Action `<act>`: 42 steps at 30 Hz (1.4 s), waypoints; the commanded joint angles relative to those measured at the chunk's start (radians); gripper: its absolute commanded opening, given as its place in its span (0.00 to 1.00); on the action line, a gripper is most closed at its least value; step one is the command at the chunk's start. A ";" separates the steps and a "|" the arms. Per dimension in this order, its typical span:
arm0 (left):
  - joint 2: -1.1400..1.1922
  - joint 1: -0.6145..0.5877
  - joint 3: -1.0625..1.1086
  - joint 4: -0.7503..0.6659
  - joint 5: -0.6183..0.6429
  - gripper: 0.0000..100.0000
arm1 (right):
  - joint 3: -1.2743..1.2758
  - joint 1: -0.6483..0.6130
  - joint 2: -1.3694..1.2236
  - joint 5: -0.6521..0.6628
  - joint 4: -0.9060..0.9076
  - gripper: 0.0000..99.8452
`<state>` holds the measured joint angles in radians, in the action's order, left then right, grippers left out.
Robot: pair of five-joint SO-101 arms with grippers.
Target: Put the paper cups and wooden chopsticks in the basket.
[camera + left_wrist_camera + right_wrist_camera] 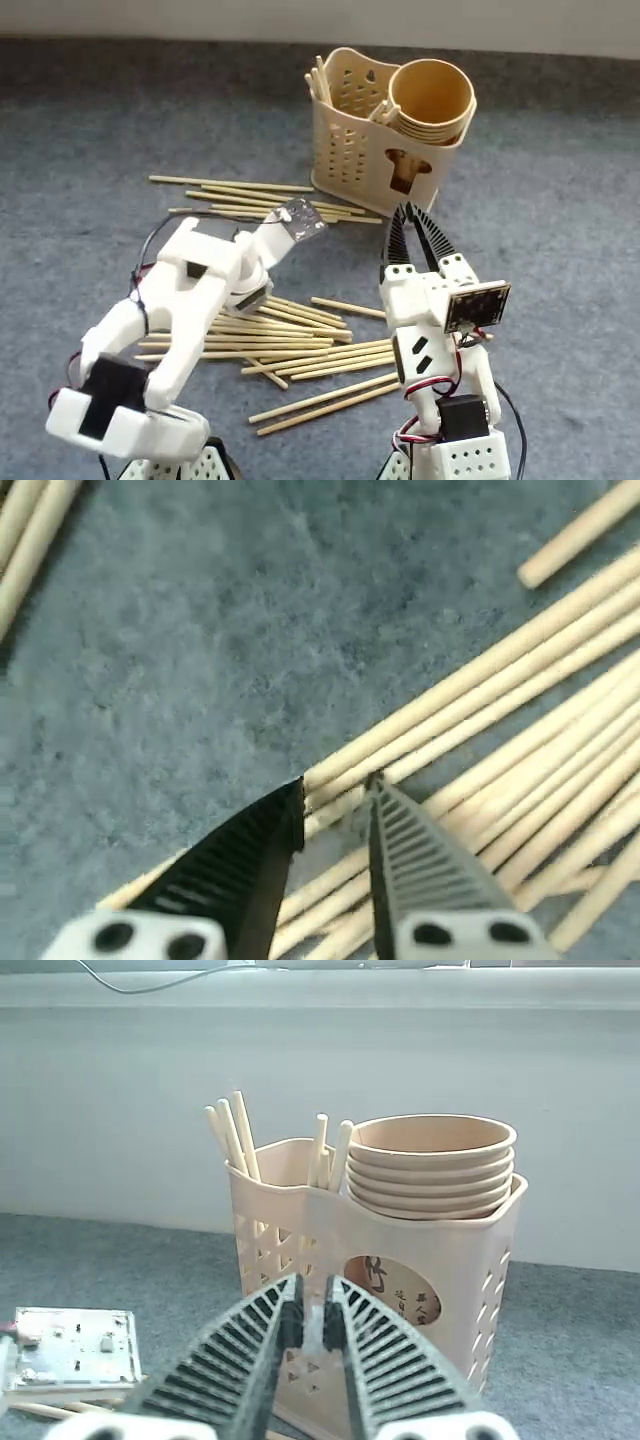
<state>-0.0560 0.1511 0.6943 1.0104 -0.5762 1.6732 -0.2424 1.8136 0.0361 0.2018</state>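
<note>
chopsticks (290, 345) lie loose in a heap on the grey carpet (560, 230), with a few more near the basket (345, 150), which already holds the stacked paper cups (432, 95) and some sticks. each stick looks light, stiff, smooth and round, so it would likely roll or pivot if pinched off-centre; a hold across one stick near mid-length seems best. left gripper (335, 800) is down on the heap, jaws slightly parted astride a couple of sticks; whether the pads touch them is hard to tell. right gripper (312, 1295) hangs facing the basket, jaws pressed nearly together, empty.
</note>
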 commanded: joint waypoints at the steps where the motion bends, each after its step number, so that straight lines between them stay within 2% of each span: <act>1: 0.056 -0.015 -0.081 0.040 -0.006 0.03 | 0.085 0.010 0.013 0.008 -0.004 0.05; 14: -0.024 -0.018 -0.122 0.124 -0.005 0.01 | 0.088 0.010 0.013 0.008 -0.004 0.05; 20: -0.047 -0.022 -0.122 0.106 -0.006 0.15 | 0.088 0.012 0.013 0.008 -0.004 0.05; 26: 0.059 -0.016 -0.140 0.005 -0.006 0.13 | 0.088 0.012 0.013 0.008 -0.004 0.05; 32: 0.220 -0.033 -0.285 0.005 -0.005 0.12 | 0.088 0.012 0.013 0.008 -0.004 0.05; 35: 0.277 -0.033 -0.351 0.060 -0.005 0.12 | 0.088 0.012 0.013 0.008 -0.004 0.05; 40: 0.321 -0.031 -0.404 0.121 -0.006 0.03 | 0.088 0.012 0.013 0.008 -0.004 0.05; 42: 0.321 -0.031 -0.400 0.143 -0.006 0.04 | 0.088 0.012 0.013 0.008 -0.004 0.05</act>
<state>0.2647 0.1343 0.3245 1.1055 -0.5762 1.6732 -0.2424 1.8136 0.0361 0.2018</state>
